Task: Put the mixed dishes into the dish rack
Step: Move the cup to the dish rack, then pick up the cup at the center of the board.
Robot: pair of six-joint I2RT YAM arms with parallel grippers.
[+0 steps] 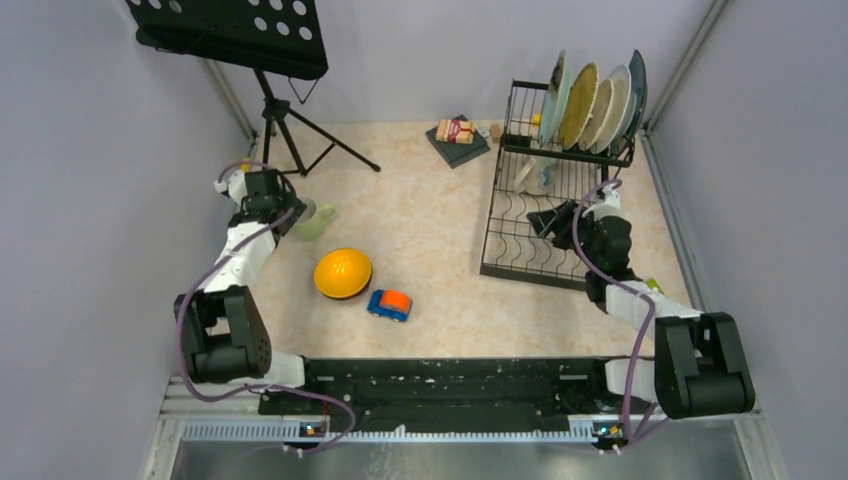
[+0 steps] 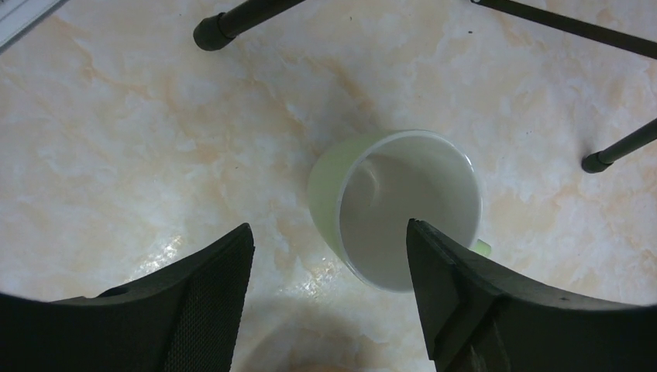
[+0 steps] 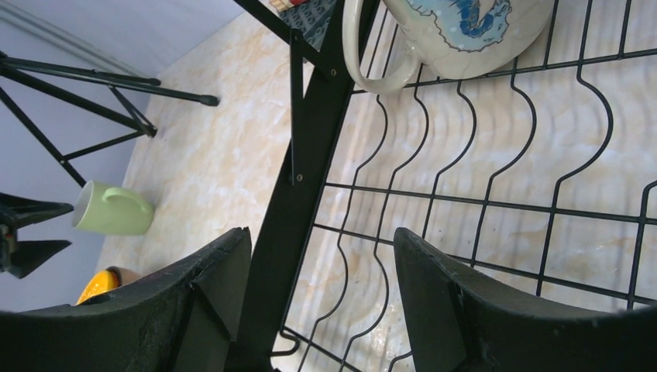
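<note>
A pale green mug (image 1: 313, 220) stands upright on the table at the left. My left gripper (image 1: 289, 216) is open just above it. In the left wrist view, the mug (image 2: 395, 205) lies between and beyond the gripper (image 2: 329, 229), with the right finger over its rim. An orange-yellow bowl (image 1: 343, 272) sits upright mid-table. The dish rack (image 1: 520, 250) stands at the right. Mint-green (image 1: 555, 95), yellowish (image 1: 578, 105), cream (image 1: 610, 105) and dark teal (image 1: 636, 90) plates stand in its upper tier. A beige mug (image 3: 457, 31) sits in the rack. My right gripper (image 3: 321, 232) is open and empty over the rack's base.
A blue-and-orange toy car (image 1: 389, 304) lies beside the bowl. A packet on a dark mat (image 1: 458, 135) lies left of the rack. A black music stand (image 1: 230, 30) stands on tripod legs (image 2: 232, 23) close behind the green mug. Grey walls close in both sides.
</note>
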